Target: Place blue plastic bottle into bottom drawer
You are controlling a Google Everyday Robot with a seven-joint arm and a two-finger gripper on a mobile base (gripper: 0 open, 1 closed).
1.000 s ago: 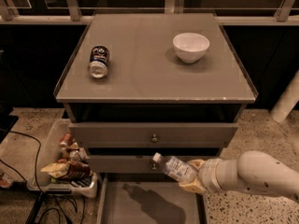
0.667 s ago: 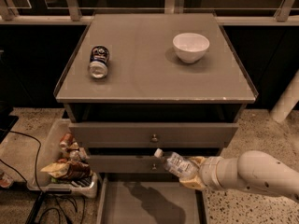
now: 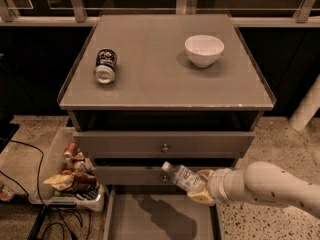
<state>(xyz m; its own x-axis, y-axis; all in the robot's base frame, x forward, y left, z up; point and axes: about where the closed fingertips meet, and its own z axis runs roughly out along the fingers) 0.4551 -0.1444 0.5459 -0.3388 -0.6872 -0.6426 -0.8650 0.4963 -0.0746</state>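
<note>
My gripper (image 3: 199, 188) is at the lower right, at the end of my white arm, and is shut on the blue plastic bottle (image 3: 182, 176). The bottle is clear with a white cap and a pale label; it tilts with the cap pointing up and left, in front of the middle drawer's knob. It hangs above the bottom drawer (image 3: 160, 219), which is pulled out, a shallow grey tray with a bare floor carrying the bottle's shadow.
A white bowl (image 3: 204, 49) and a dark blue-and-silver can (image 3: 105, 66) lying on its side are on the cabinet top. Two upper drawers with round knobs (image 3: 164, 147) are closed. A white bin of snack packets (image 3: 70, 176) and cables lie at lower left.
My gripper and the bottle have shifted a little down over the open drawer. Nothing else has moved.
</note>
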